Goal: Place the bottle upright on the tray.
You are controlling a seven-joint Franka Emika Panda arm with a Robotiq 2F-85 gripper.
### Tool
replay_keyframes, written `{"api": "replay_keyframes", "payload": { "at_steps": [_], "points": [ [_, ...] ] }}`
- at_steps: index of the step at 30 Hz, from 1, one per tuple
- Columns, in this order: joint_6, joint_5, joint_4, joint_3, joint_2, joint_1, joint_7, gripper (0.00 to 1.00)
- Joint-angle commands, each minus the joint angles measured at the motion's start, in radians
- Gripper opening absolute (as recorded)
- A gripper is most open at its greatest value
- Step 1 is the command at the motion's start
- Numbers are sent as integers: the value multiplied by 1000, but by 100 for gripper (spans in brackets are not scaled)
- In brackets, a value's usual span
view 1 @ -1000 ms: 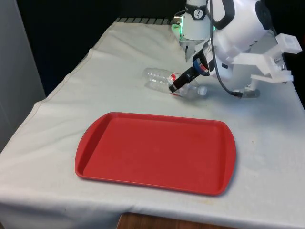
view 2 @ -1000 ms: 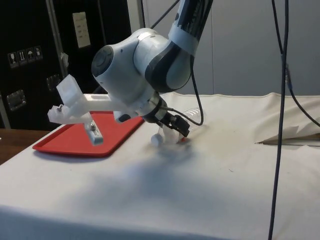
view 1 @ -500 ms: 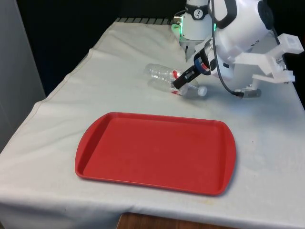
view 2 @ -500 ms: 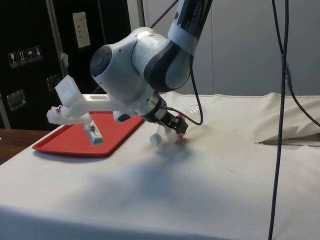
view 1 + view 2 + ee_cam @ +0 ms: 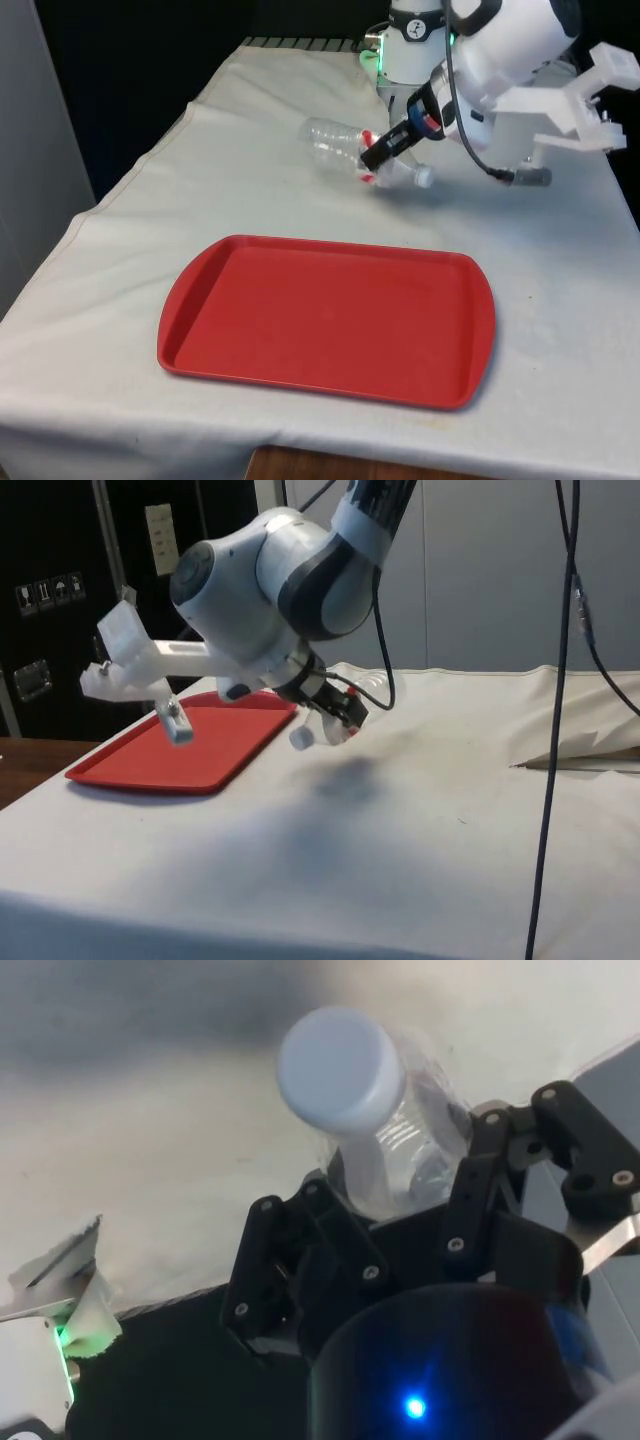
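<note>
clear plastic water bottle point(image 5: 350, 152) with a white cap point(image 5: 424, 178) and a red label, lying roughly horizontal in the upper middle of the front view, cap end toward the front view's right and tipped slightly down. held off the white cloth point(image 5: 120, 260) — a soft shadow visible below it in the side view, middle of the frame. black two-finger gripper point(image 5: 378, 153) closed around the bottle near the label and neck, jaws pinching the clear body from both sides. same grip seen in the wrist view: fingers point(image 5: 300, 1250) on either side of the bottle point(image 5: 400, 1150), white cap point(image 5: 342, 1068) pointing away over the pale cloth.

in the side view, gripper point(image 5: 335, 712) just right of frame centre, with the cap point(image 5: 300, 738) sticking out below and left of it and a bit of the clear bottle point(image 5: 368, 686) behind. white arm above, reaching in from the upper middle of the frame.

red rectangular tray point(image 5: 250, 290) with rounded corners in the lower middle of the front view, flat on the cloth, long side across the frame. bottle well apart from it, beyond its far edge and toward the front view's right. in the side view, tray point(image 5: 150, 770) at the left middle, partly behind the arm — bottle to its right, not over it.
</note>
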Motion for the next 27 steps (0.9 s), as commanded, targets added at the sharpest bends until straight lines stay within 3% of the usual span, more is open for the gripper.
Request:
{"api": "replay_keyframes", "payload": {
  "at_steps": [1, 15, 24, 27],
  "points": [
    [-9, 10, 2, 3, -10, -2, -8, 12],
    [-62, 15, 17, 3, -75, 0, -29, 12],
    [-86, 22, 47, 3, -98, -4, -45, 12],
    [-83, 35, 62, 5, -106, -11, -62, 12]
  ]
}}
